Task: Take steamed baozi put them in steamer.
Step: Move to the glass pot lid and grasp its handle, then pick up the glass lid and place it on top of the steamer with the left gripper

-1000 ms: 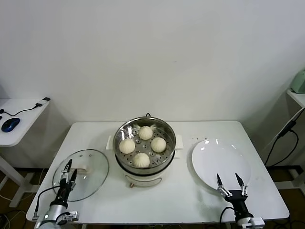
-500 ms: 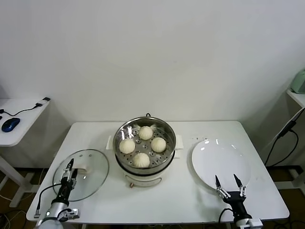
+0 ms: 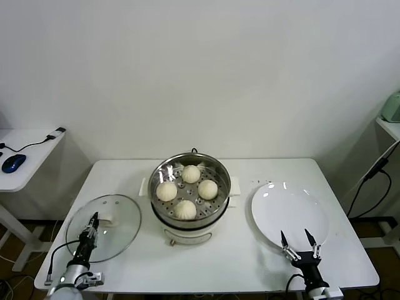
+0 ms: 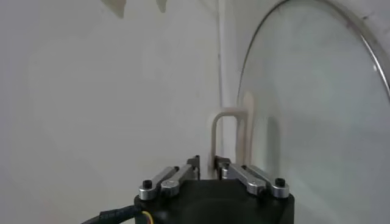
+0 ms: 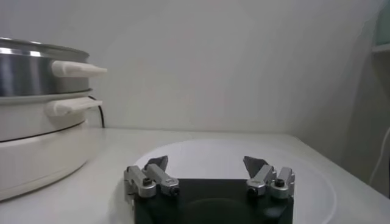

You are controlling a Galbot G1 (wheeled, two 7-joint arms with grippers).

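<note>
Four cream-white baozi (image 3: 185, 209) lie on the perforated tray inside the steel steamer (image 3: 224, 191) at the table's middle. The steamer's side shows in the right wrist view (image 5: 27, 70). My left gripper (image 3: 93, 222) is closing, low at the front left over the middle of the glass lid (image 3: 119, 234). My right gripper (image 3: 294, 238) is open and empty, low at the front right over the near rim of the white plate (image 3: 290, 209). The plate, bare, also shows in the right wrist view (image 5: 207, 149).
The lid's white handle (image 3: 110, 218) lies between my left gripper's fingers and shows in the left wrist view (image 4: 228, 128). A side desk with a blue mouse (image 3: 13, 163) stands at far left. A shelf edge (image 3: 390, 125) and cables are at far right.
Both arms have stayed nearly where they were. The lid has shifted slightly left; the baozi, steamer and plate have not moved.
</note>
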